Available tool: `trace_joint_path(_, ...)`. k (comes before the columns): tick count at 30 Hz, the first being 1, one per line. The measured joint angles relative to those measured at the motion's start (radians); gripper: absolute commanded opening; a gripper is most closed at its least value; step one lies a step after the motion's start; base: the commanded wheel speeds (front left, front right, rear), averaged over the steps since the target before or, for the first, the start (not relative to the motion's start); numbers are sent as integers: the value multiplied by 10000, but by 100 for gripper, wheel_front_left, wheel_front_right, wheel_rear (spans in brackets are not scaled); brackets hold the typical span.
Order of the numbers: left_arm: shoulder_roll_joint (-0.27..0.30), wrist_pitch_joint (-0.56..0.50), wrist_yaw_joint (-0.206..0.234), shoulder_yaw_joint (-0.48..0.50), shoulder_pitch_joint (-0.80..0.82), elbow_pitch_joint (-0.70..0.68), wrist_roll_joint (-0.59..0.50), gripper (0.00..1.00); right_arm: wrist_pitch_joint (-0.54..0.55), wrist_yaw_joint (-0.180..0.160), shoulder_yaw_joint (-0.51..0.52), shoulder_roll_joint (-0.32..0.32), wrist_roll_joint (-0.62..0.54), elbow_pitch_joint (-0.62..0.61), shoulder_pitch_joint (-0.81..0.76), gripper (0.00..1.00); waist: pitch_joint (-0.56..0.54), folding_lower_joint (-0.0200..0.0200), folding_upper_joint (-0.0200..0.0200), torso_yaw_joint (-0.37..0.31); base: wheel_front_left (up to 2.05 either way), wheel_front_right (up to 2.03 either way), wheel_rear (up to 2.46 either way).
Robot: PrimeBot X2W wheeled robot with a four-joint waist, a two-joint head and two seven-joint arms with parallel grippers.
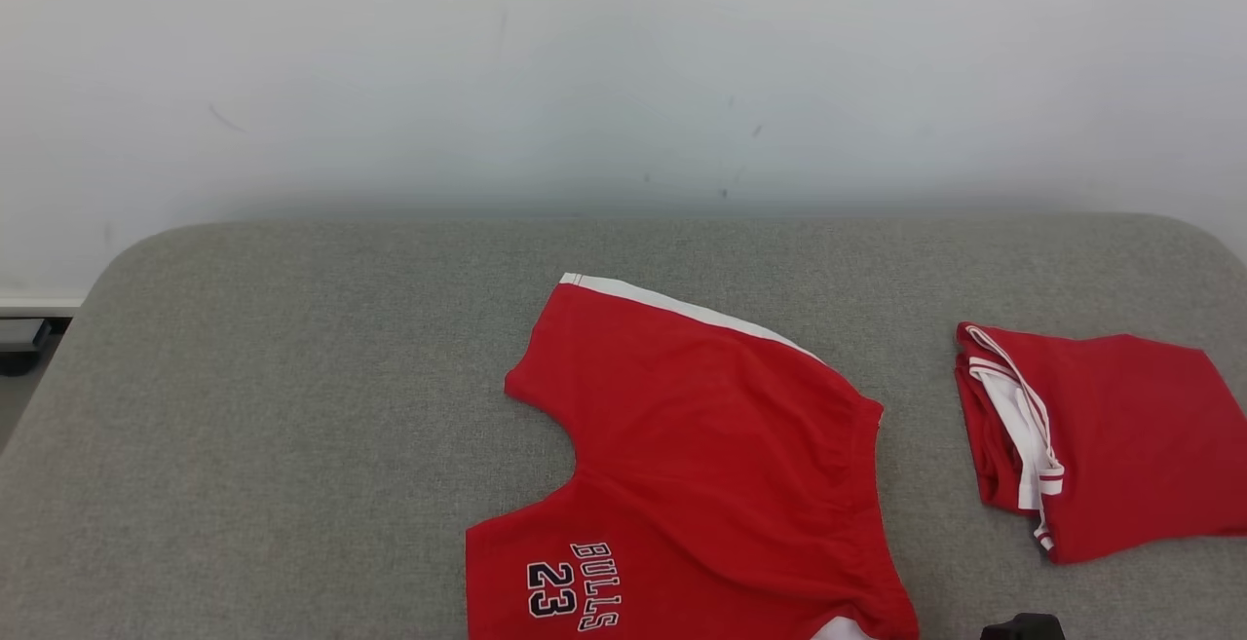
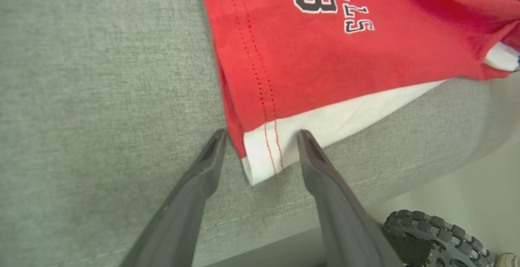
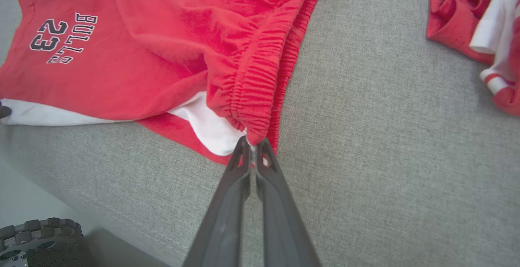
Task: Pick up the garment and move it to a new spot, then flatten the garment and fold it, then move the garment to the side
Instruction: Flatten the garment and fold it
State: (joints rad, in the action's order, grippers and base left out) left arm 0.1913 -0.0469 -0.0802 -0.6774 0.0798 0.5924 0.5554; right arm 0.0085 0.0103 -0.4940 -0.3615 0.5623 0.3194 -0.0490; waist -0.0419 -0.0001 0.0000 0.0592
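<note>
The garment (image 1: pixel 682 465) is a pair of red shorts with white side stripes and "BULLS 23" printed on one leg. It lies spread on the grey padded table (image 1: pixel 292 377), reaching the near edge. In the left wrist view my left gripper (image 2: pixel 262 135) is open, its fingers on either side of the white hem corner of the garment (image 2: pixel 317 55), resting on the table. In the right wrist view my right gripper (image 3: pixel 252 143) is shut on the gathered waistband corner of the garment (image 3: pixel 162 35), which is lifted slightly there.
A second red and white garment (image 1: pixel 1101 435) lies folded at the table's right side, apart from the shorts. A white wall stands behind the table. The table's near edge and my base wheel (image 2: pixel 430 238) lie just below the grippers.
</note>
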Motion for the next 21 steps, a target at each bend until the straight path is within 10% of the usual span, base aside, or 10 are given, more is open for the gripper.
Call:
trace_joint_path(1,-2,31,0,-58,51,54,-2,11,0,2,0,-2,0,4,6,0,-3,0,0,-10,0,0,0)
trace_joint_path(3,8,81,0,-38,68,107,0,0,-19,2,8,-8,0,15,13,0,-8,0,0,-28,0,0,0)
trace_joint_path(21,1267,1231,272,731,158,-1246,-313,0,-527,412,619,-173,558,-579,267,0,-32,1,1,105,0,0,0)
